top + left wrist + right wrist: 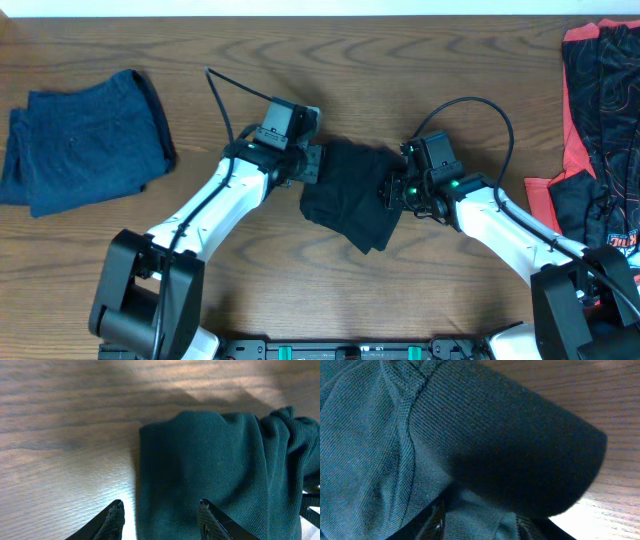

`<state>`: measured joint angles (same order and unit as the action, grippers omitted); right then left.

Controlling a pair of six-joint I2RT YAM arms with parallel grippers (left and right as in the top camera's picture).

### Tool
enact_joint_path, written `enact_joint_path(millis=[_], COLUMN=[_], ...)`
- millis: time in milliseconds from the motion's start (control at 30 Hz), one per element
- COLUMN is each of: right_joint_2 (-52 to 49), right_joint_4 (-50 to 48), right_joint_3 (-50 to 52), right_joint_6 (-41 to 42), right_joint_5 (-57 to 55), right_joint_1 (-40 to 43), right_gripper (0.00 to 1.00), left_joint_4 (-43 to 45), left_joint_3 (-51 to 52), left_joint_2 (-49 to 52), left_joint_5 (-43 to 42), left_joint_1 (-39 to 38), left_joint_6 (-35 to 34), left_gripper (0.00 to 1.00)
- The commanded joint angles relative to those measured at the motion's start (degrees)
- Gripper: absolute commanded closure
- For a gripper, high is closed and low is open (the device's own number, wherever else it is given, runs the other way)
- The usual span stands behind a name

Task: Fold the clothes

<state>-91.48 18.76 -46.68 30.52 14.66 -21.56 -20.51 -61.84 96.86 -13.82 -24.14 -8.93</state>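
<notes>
1. The black garment [350, 200] lies bunched in the middle of the desk [300, 60], between the two arms; its shape is rumpled, with one corner hanging toward the near edge.
2. The left claw [312, 165] sits at the garment's left edge; in the left wrist view its fingers [116, 519] stand apart, one over bare wood and the other over the cloth, with the fabric's edge lying between them; nothing is clamped.
3. The right claw [393, 192] is pressed against the garment's right side; in the right wrist view a rounded fold of cloth fills nearly everything but both fingertips show at the bottom, standing apart.
4. A dark blue garment [85, 140] lies folded at the far left, well apart from the arms.
5. Red-and-black pieces [600, 120] lie at the right edge of the desk.
</notes>
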Motion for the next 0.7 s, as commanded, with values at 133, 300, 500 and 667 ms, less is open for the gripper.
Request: enact_joint_path(millis=[133,300,500,667], right_joint_2=[-0.1,-0.1,-0.1,-0.1], right_joint_4=[-0.5,-0.6,-0.3,-0.1], right_joint_3=[0.3,0.3,0.3,0.3], right_joint_6=[-2.4,-3.2,-6.6,-7.1], right_joint_5=[0.8,-2.6,-7.1,-7.8], right_joint_1=[1.5,1.5,3.8,7.9], right_gripper=[0.79,0.99,0.99,0.99], left_joint_4=[-0.2,-0.4,-3.1,-4.5], left_joint_3=[1.0,1.7,1.7,1.8], left_joint_2=[2.8,3.3,5.2,9.5], left_joint_5=[-0.7,-0.5,-0.5,-0.5], left_joint_1=[-1.7,-1.7,-1.7,-1.7], left_joint_6=[1.0,1.0,1.0,1.0], left_gripper=[0.51,0.51,0.51,0.52])
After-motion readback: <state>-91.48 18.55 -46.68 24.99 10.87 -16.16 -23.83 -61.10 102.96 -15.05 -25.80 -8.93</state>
